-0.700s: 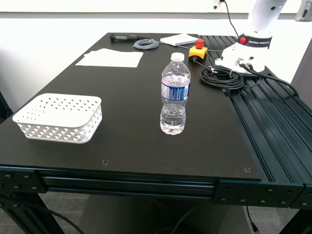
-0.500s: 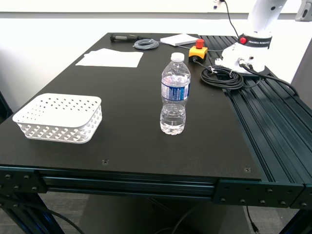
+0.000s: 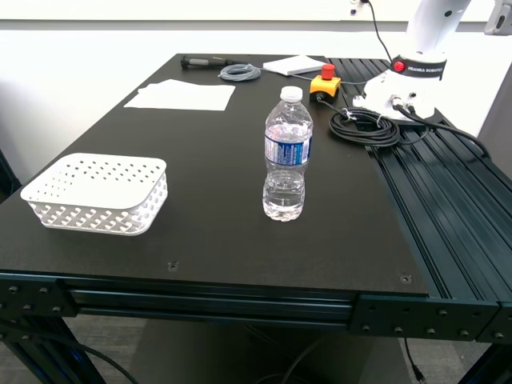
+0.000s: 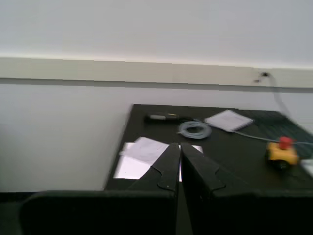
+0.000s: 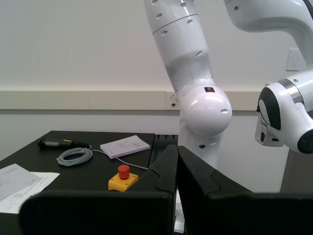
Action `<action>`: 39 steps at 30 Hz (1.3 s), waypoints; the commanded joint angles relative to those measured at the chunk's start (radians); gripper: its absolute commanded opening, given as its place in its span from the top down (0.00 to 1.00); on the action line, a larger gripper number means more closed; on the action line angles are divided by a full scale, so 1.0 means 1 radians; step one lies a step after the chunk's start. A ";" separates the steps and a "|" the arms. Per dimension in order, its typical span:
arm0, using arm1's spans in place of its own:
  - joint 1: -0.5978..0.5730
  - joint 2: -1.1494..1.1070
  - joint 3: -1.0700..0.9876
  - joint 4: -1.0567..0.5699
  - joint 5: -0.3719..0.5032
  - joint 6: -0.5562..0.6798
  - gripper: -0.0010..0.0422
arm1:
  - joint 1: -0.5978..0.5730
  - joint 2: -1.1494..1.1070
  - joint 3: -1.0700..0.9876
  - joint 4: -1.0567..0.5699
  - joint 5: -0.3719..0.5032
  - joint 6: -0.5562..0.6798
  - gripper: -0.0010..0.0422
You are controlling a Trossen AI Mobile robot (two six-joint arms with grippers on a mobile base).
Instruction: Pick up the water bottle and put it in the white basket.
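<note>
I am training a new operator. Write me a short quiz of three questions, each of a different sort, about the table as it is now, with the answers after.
1. True or false: the water bottle lies on its side inside the white basket.
2. Multiple choice: on the emergency stop box, the button on top is A) green, B) red, C) blue.
3. Short answer: how do the jaws of my first gripper and my second gripper stand?

Key
1. False. It stands upright on the table, apart from the basket, which holds nothing.
2. B.
3. Both pairs are closed together with nothing between them, away from the bottle.
</note>
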 commanded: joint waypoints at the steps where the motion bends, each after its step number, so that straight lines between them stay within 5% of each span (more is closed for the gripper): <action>1: 0.001 0.000 0.001 0.003 0.000 0.000 0.98 | 0.000 0.000 0.005 0.001 0.253 -0.040 0.98; 4: 0.001 0.000 0.001 0.003 0.000 0.000 0.98 | -0.014 0.013 0.020 -0.014 0.419 -0.103 0.98; 12: 0.001 0.000 0.001 0.003 -0.001 0.000 0.98 | -0.122 0.040 0.109 -0.385 0.423 -0.046 0.98; 23: 0.001 0.000 0.001 0.003 0.000 0.000 0.98 | -0.518 0.319 0.257 -0.398 0.422 -0.070 0.98; 28: 0.001 0.000 0.001 0.002 -0.001 0.000 0.98 | -0.642 0.470 0.399 -0.510 0.422 0.054 0.98; 34: 0.001 0.000 0.001 0.002 0.000 0.000 0.98 | -0.652 0.585 0.566 -0.734 0.418 0.197 0.98; 39: 0.001 0.000 0.001 0.002 -0.001 0.000 0.98 | -0.660 0.600 0.644 -0.814 0.327 0.311 0.98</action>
